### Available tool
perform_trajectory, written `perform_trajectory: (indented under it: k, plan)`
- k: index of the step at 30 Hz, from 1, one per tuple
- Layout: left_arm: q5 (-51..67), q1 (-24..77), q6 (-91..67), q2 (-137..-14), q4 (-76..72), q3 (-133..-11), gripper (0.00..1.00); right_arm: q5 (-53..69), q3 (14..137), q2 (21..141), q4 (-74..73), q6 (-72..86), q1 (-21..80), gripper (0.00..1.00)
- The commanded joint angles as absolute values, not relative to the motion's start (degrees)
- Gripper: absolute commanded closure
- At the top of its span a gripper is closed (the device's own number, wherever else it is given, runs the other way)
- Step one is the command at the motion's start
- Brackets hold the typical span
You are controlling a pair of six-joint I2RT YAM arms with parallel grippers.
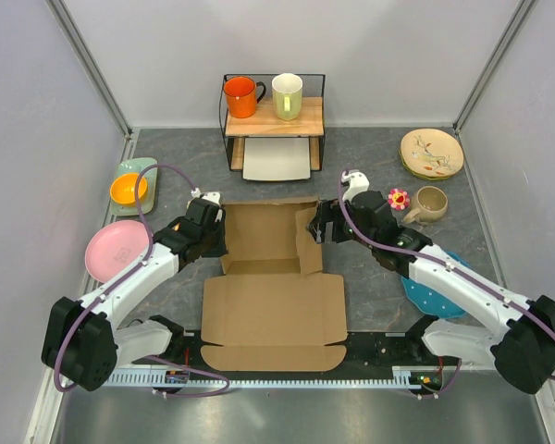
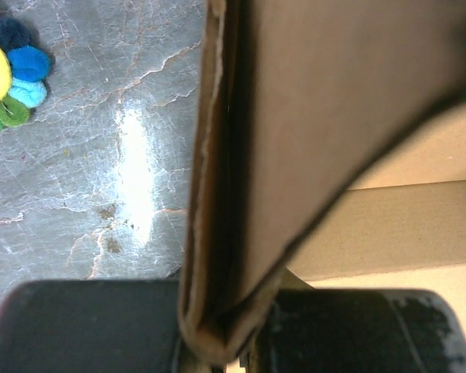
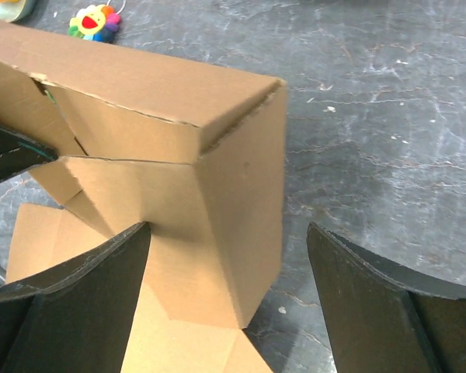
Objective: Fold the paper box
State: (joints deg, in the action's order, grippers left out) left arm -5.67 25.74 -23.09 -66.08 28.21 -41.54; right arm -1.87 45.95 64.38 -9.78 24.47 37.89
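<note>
The paper box (image 1: 273, 296) is brown cardboard in the middle of the table. Its far half has walls partly raised, and its near half lies flat with flaps spread. My left gripper (image 1: 215, 231) is shut on the box's doubled left wall (image 2: 311, 116), which is pinched between the black fingers (image 2: 78, 326) at the bottom of the left wrist view. My right gripper (image 1: 316, 225) stands open at the box's right side. In the right wrist view (image 3: 227, 256) its jaws are in front of the upright right wall (image 3: 241, 202) without pressing it. The left finger (image 3: 78, 295) is in front of the cardboard and the other is over the table.
A wooden shelf (image 1: 273, 117) at the back carries an orange mug (image 1: 241, 95) and a white mug (image 1: 288, 95), with a white tray (image 1: 277, 159) beneath. Left: an orange bowl (image 1: 129, 189) and a pink plate (image 1: 116, 250). Right: a beige plate (image 1: 431, 153), a cup (image 1: 430, 203), a flower toy (image 1: 398, 198) and a blue plate (image 1: 424, 298).
</note>
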Motion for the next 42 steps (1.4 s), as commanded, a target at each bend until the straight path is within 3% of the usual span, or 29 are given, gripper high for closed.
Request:
perform_trajectory:
  k: [1,7,14,24,35,40,42]
  plan:
    - [-3.3,26.0,-21.6,-66.0,25.9,-43.9,0.98,-2.8,49.0,66.4,-5.8,22.5,40.1,0.09]
    - [-3.6,26.0,-21.0,-65.8,26.0,-44.3,0.98,-6.1,52.1,70.4,-7.7,21.4,40.9,0.06]
    - [-3.3,26.0,-20.9,-65.8,26.0,-44.6,0.98,-16.1,51.5,76.0,-11.2,19.9,41.2,0.1]
    - [-3.3,26.1,-21.5,-65.4,25.9,-44.2,0.98,-20.2,49.6,79.5,-10.2,17.9,42.6,0.31]
    - [-3.1,26.0,-22.3,-64.8,25.4,-43.6,0.98,-21.7,49.4,83.1,-7.0,17.8,43.5,0.45]
    - [-3.2,26.0,-22.7,-64.3,25.4,-43.3,0.98,-24.9,50.4,83.5,-9.1,17.8,44.4,0.57]
    - [-3.3,26.0,-22.7,-64.2,25.3,-43.3,0.98,-27.1,51.1,83.8,-10.1,17.7,44.8,0.67]
